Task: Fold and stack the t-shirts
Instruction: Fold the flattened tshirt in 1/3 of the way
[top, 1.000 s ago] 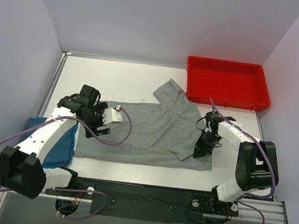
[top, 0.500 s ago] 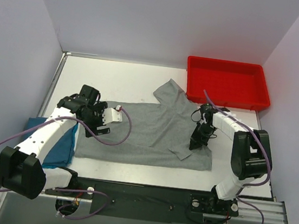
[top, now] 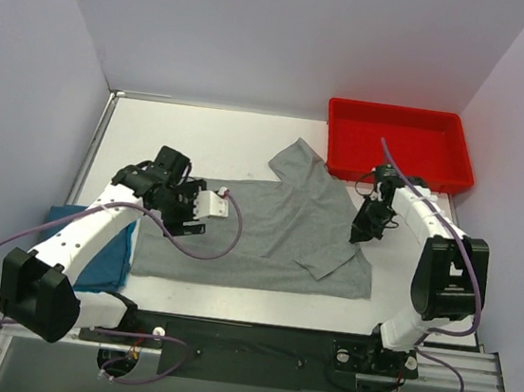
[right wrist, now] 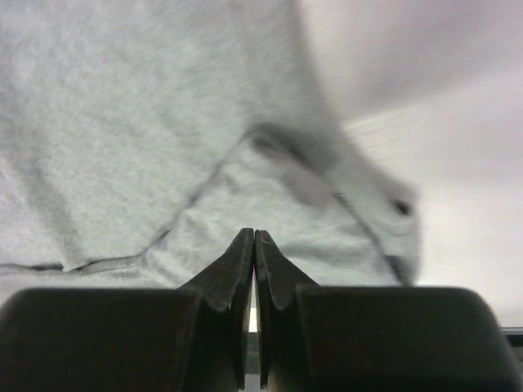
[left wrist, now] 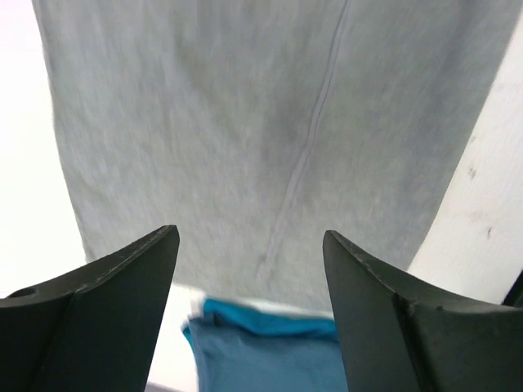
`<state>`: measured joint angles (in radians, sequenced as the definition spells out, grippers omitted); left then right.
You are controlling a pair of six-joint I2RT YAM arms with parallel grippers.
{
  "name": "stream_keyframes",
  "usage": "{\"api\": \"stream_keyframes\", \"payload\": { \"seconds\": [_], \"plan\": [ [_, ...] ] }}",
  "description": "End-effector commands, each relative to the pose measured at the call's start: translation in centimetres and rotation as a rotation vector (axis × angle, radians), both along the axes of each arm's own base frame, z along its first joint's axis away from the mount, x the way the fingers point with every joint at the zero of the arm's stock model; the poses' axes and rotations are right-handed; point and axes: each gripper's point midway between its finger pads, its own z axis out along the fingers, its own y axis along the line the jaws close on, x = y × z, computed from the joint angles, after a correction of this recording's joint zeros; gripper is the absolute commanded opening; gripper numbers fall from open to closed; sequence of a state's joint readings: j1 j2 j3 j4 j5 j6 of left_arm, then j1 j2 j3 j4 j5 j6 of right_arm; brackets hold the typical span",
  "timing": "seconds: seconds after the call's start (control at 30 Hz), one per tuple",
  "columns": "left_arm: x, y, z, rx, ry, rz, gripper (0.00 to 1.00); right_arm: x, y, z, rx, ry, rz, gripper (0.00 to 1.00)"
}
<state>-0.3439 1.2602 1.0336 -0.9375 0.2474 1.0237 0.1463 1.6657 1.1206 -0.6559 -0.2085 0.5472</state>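
**Grey t-shirt lies crosswise between two arms**

A grey t-shirt [top: 258, 229] lies flat mid-table, its long axis running left to right. One sleeve points toward the far side, its tip near a red tray [top: 397, 146] in the far right corner, and a flap of cloth lies folded over near the shirt's right end. The shirt's left end meets a folded blue t-shirt [top: 107, 253] at the near left of the table [top: 183, 134], partly under the left arm.

The left gripper [left wrist: 249, 235] hangs over the left part of the grey shirt with its fingers spread wide and nothing between them. Its wrist view shows a seam in the grey cloth below, with the blue fabric at the near edge.

The right gripper [right wrist: 254, 233] points down at the shirt's right edge with its fingers pressed together — its wrist view is blurred there, and whether the tips touch the cloth cannot be told.
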Motion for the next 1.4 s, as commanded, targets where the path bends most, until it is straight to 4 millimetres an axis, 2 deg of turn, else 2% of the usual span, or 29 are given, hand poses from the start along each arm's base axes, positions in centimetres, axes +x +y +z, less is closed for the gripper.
{"api": "stream_keyframes", "payload": {
  "seconds": [0.0,0.03,0.07,0.1,0.13,0.23,0.33,0.4,0.5,0.57,0.63,0.77,0.87,1.0,1.17,1.23,1.33,1.37],
  "plan": [
    [-0.2,-8.3,2.6,-0.156,-0.007,-0.214,0.78,-1.8,-4.5,1.2,-0.091,0.029,0.022,0.1],
    [0.1,-10.0,3.4,-0.193,-0.012,-0.244,0.74,-1.7,-5.1,1.0,-0.098,0.025,0.022,0.16],
    [0.0,-12.3,3.0,-0.211,-0.01,-0.302,0.72,-1.7,-5.3,0.8,-0.099,0.026,0.036,0.26],
    [0.2,-14.2,3.9,-0.254,-0.023,-0.326,0.67,-1.4,-5.3,0.6,-0.087,0.02,0.034,0.29],
    [0.5,-16.9,3.7,-0.284,-0.034,-0.379,0.65,-1.3,-5.2,0.2,-0.078,0.031,0.04,0.33],
    [0.2,-23.5,3.4,-0.378,-0.014,-0.51,0.59,-1.4,-5.1,-0.8,-0.056,0.058,0.043,0.36],
    [-2.9,-29.3,2.7,-0.443,0.0,-0.71,0.58,-1.1,-5.2,-1.2,-0.054,0.05,0.046,0.37],
    [-4.9,-32.1,2.0,-0.498,0.026,-0.82,0.59,-0.9,-5.2,-1.4,-0.054,0.046,0.046,0.38],
    [-6.2,-34.9,0.4,-0.511,0.017,-0.894,0.66,-0.7,-5.2,-1.9,-0.051,0.051,0.048,0.38],
    [-6.6,-36.5,0.0,-0.526,-0.006,-0.919,0.69,-0.7,-5.0,-2.1,-0.042,0.05,0.049,0.38],
    [-7.0,-37.8,-0.7,-0.524,-0.025,-0.937,0.69,-0.8,-4.9,-2.3,-0.038,0.05,0.05,0.36],
    [-6.3,-38.9,-2.6,-0.487,-0.082,-0.895,0.67,-0.9,-4.8,-2.5,-0.032,0.043,0.05,0.34],
    [-5.7,-38.4,-4.3,-0.426,-0.119,-0.887,0.61,-0.9,-4.5,-2.7,-0.014,0.043,0.053,0.32],
    [-5.1,-37.5,-6.0,-0.35,-0.137,-0.882,0.6,-0.9,-4.0,-2.6,0.02,0.039,0.052,0.31],
    [-5.8,-36.2,-7.9,-0.294,-0.093,-0.914,0.62,-0.8,-3.8,-2.6,0.029,0.031,0.061,0.31],
    [-5.8,-36.3,-8.2,-0.292,-0.092,-0.902,0.62,-0.8,-3.7,-2.9,0.035,0.044,0.06,0.27],
    [-5.9,-36.5,-8.2,-0.301,-0.095,-0.9,0.51,-0.9,-3.9,-3.1,0.023,0.051,0.06,0.13],
    [-6.0,-36.4,-8.4,-0.301,-0.093,-0.909,0.44,-1.0,-3.9,-3.1,0.022,0.051,0.06,0.09]
  ]
}}
